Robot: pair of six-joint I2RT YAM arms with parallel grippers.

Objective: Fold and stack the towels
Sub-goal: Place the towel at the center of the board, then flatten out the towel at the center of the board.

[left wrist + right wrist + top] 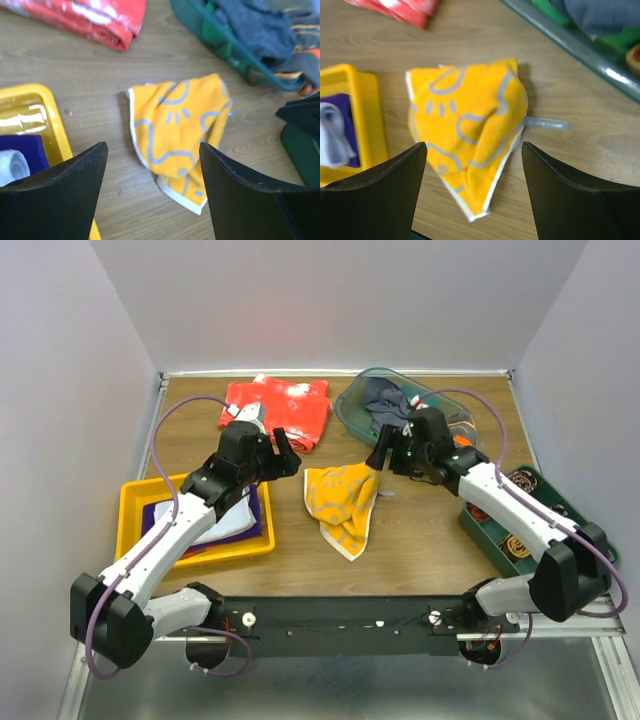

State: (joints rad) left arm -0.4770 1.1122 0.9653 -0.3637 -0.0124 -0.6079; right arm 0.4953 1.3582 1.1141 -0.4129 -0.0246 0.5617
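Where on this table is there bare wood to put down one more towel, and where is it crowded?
Bare wood: the near strip in front of the yellow towel, between the yellow tray and the dark green tray. Crowded: the far side, with the red cloth and the teal bin.

The towel (342,502) lies on the table (420,535); tray (126,525) left, bin (348,408) behind-right.

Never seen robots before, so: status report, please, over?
Left gripper open, empty. Right gripper open, empty. Yellow towel crumpled on table between them. Nothing blocking.
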